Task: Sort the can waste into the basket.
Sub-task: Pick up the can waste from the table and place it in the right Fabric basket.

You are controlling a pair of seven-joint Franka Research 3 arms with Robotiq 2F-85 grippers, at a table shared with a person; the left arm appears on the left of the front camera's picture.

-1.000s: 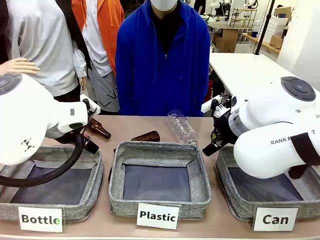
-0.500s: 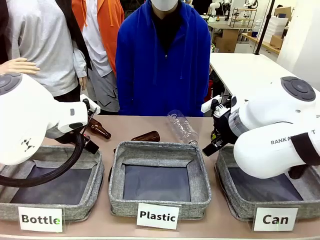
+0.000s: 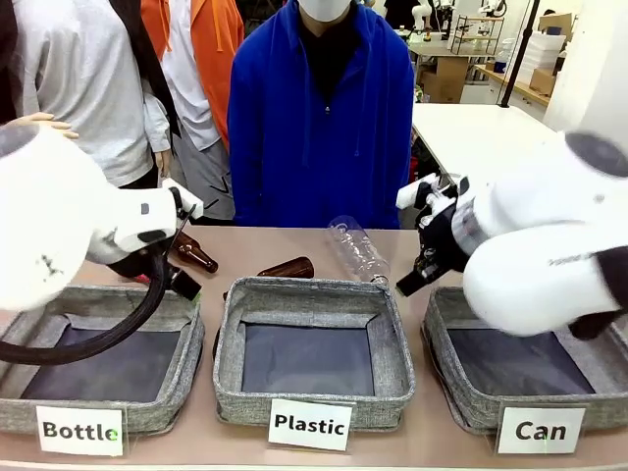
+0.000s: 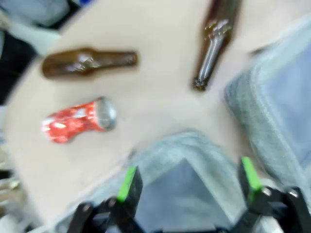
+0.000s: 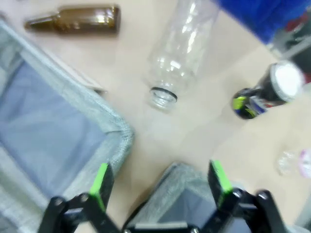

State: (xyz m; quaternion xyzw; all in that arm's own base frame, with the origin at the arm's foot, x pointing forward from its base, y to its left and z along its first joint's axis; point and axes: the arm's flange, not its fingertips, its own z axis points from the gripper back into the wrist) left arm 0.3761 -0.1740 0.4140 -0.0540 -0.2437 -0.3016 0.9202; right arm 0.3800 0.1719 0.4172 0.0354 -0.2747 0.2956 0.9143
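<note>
Now the left gripper (image 4: 188, 178) and the right gripper (image 5: 160, 179) both hang with jaws spread wide and nothing between them, while the red can (image 4: 77, 121) and the black can (image 5: 262, 94) are on the table (image 4: 160, 97), outside the basket (image 3: 459, 397).

In the left wrist view the red can lies on its side near a brown bottle (image 4: 87, 62), with a second brown bottle (image 4: 214, 39) well apart from it; the view is blurred. In the right wrist view the black can stands upright near the open mouth of the clear plastic bottle (image 5: 182, 48), not touching it. In the front view the basket, labelled "Can", sits under the right arm, beside the "Plastic" basket (image 3: 228, 368).
</note>
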